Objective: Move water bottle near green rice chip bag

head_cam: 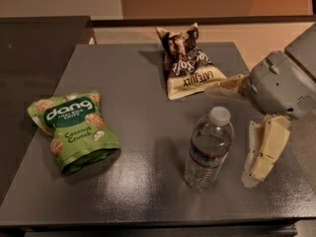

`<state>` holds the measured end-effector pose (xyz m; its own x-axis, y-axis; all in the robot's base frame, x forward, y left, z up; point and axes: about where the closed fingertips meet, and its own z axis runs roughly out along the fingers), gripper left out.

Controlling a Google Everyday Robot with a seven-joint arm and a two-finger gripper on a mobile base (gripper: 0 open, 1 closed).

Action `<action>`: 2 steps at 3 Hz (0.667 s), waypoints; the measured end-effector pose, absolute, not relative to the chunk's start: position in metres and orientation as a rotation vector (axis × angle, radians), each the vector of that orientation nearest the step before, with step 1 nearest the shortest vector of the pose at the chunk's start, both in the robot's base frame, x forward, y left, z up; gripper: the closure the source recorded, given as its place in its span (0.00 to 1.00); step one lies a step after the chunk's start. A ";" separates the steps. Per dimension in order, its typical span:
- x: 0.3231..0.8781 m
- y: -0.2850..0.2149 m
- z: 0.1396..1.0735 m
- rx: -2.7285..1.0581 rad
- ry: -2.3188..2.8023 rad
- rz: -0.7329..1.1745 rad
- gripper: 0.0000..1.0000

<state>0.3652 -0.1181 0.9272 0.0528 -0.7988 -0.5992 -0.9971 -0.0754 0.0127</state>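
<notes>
End effector (pixel 232 131) hangs at the counter's (pixel 143 181) 3 o'clock edge, its two cream fingers spread wide apart and gripping nothing, one reaching toward the brown snack bag (pixel 187 63), the other lying just right of the water bottle (pixel 208 152). That bottle stands at about 5 o'clock from the counter's middle, well apart from the green rice chip bag (pixel 74 130) at 9 o'clock. It stands upright, long axis vertical, white cap (pixel 219 115) on top. It looks to hold water, so I judge it light to middling in weight. Its thin ribbed wall likely gives under a hard squeeze, and the plastic may be slick. The dark label band (pixel 203 158) around its middle seems the best place to hold, low enough to keep it from tipping.
</notes>
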 end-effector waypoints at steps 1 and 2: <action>0.360 -0.110 0.930 -1.906 1.764 0.740 0.11; 0.354 -0.102 0.934 -1.896 1.715 0.797 0.29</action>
